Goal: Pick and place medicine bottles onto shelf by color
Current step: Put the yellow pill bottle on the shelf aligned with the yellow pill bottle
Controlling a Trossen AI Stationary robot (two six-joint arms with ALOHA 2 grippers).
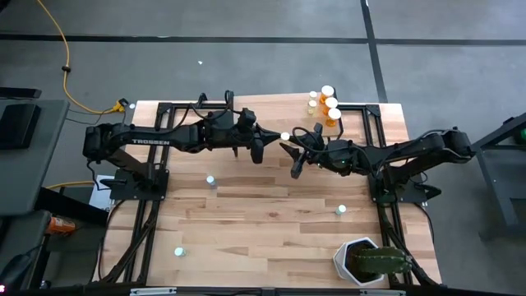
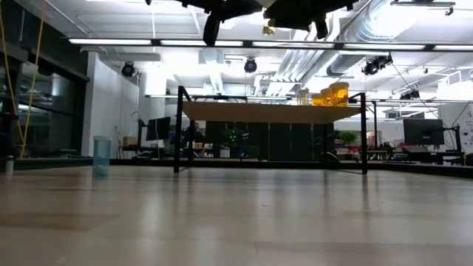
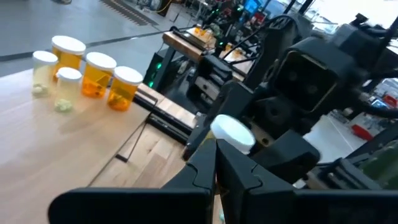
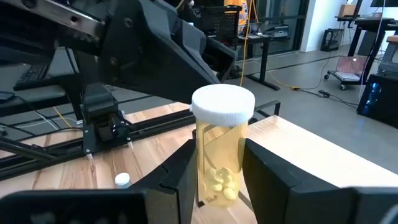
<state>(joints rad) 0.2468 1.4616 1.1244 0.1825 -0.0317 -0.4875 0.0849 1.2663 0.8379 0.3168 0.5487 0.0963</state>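
Note:
My right gripper (image 4: 214,177) is shut on a pale green bottle (image 4: 219,162) with a white cap (image 1: 285,136), high over the table's middle. My left gripper (image 3: 216,177) hovers just left of it, its fingers close together and empty; the cap (image 3: 233,134) shows beyond them. Several orange and pale green bottles (image 3: 93,74) stand upright on the light-wood shelf (image 2: 270,111) at the far right (image 1: 329,103). Three pale blue bottles (image 1: 211,179) (image 1: 341,210) (image 1: 179,252) stand on the tabletop. My right gripper pinches the bottle's body (image 4: 205,168) between its two fingers, below the cap, one finger on each side. The fingers come about level from the table's right side. The bottle stands upright in the hold, cap up, lifted clear of the table.
A white pot with a green plant (image 1: 367,263) stands at the near right corner. The shelf's black legs (image 2: 177,129) stand on the far part of the table. One pale blue bottle (image 2: 101,157) shows at the left in the low view.

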